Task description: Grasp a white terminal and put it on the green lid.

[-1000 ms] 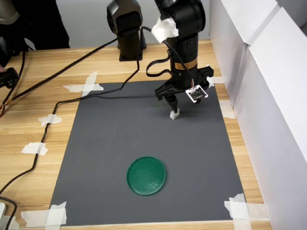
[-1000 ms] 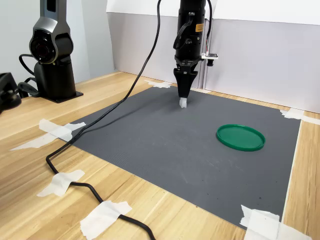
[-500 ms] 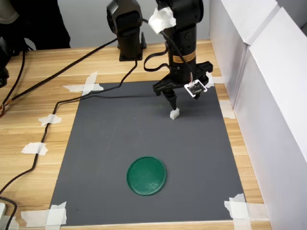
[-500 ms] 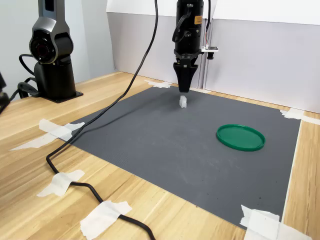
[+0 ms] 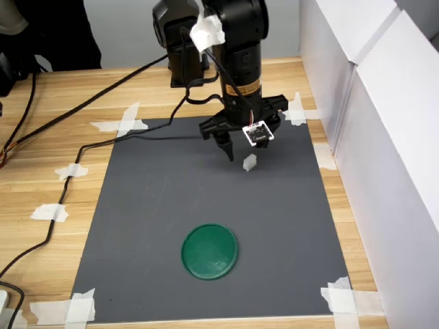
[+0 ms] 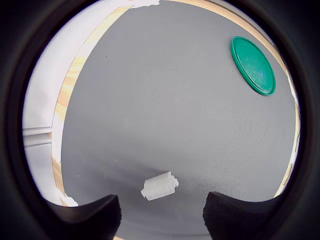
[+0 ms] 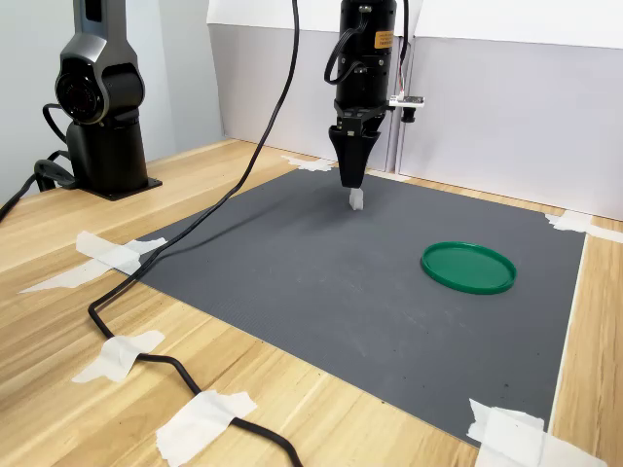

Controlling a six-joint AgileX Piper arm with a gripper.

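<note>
Hovering above the dark grey mat (image 5: 171, 205), the hand (image 5: 231, 152) hangs released — its jaws stand apart and grasp nothing. One white terminal (image 5: 249, 162), a tiny stepped plastic block, lies on the mat just beside the fingertips and apart from them; the wrist view shows it (image 6: 159, 186) between the two fingers. One green lid (image 5: 210, 251), a flat round rimmed disc, sits well apart from the hand, with bare ribbed mat between. White tape strips (image 7: 202, 422) pin the mat corners to the wooden worktop (image 7: 58, 321).
</note>
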